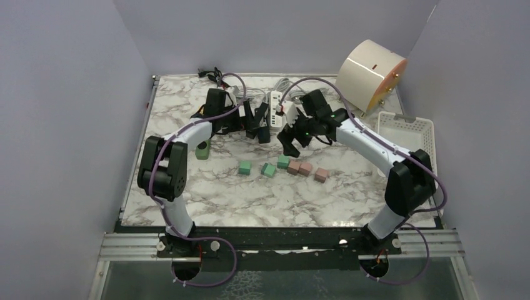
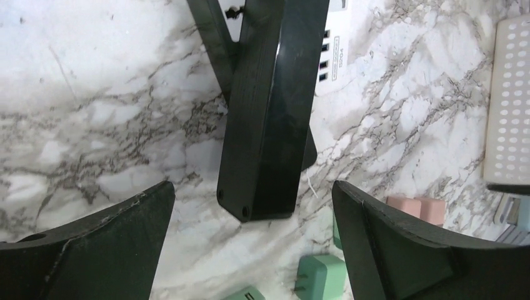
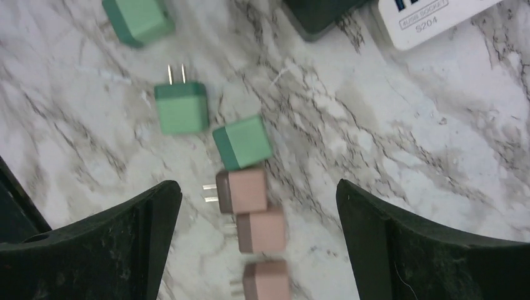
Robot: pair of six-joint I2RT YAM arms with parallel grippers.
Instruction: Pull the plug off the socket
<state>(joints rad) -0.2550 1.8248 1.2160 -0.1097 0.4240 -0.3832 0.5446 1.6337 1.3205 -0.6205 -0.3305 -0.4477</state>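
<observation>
Black fingers of the left gripper [image 2: 253,187] stand spread wide with nothing clasped. Between them, touching neither, a black oblong piece [image 2: 269,112] reaches down from the white power strip [image 2: 340,37]; whether it is a plug or part of the other arm cannot be told. The right gripper [image 3: 256,187] is likewise fully spread and empty, hanging above loose plugs on the marble table [image 1: 206,194]: green plugs [image 3: 180,107] lie further from it, and pink plugs [image 3: 244,189] lie in a close row between its fingers, below them and untouched. Seen from above, the power strip lies at the far middle of the table, just behind both grippers, which face each other near its end. Whether any plug sits in its sockets cannot be told.
</observation>
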